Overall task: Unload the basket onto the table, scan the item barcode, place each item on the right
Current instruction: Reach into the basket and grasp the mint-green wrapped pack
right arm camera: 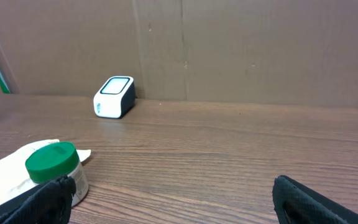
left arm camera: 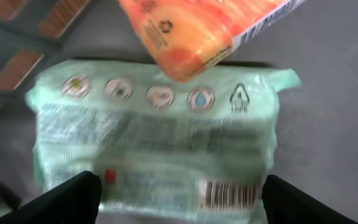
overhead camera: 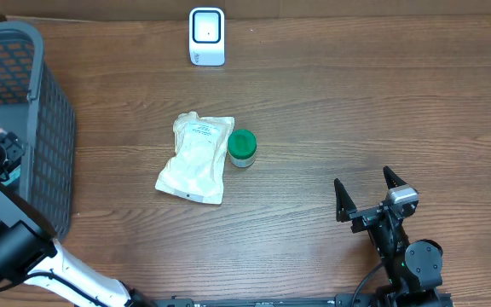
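At the near right corner of the worktop (overhead camera: 356,102) I am resting the right gripper (overhead camera: 363,179) with its jaws spread as wide as they go and nothing between them. I am parking it there so it is out of the lane to the scanner. On the near left I am reaching the left gripper (left arm camera: 178,202) down into the basket (overhead camera: 32,51) standing on the left edge. Its jaws are standing wide, a finger to either side of a green pack (left arm camera: 154,130), and I judge they are gripping nothing yet. I am taking that pack as the item to scan. It is lying flat on the basket floor with its barcode (left arm camera: 229,194) facing up, close to one finger. An orange pack (left arm camera: 197,31) is overlapping its far edge and may drag along on a lift. In the middle of the worktop a white pouch (overhead camera: 196,158) and a green-lidded jar (overhead camera: 242,147) are sitting side by side, on the near side of the line toward the scanner (overhead camera: 206,36) at the far edge, so I am planning to carry the pack past them.
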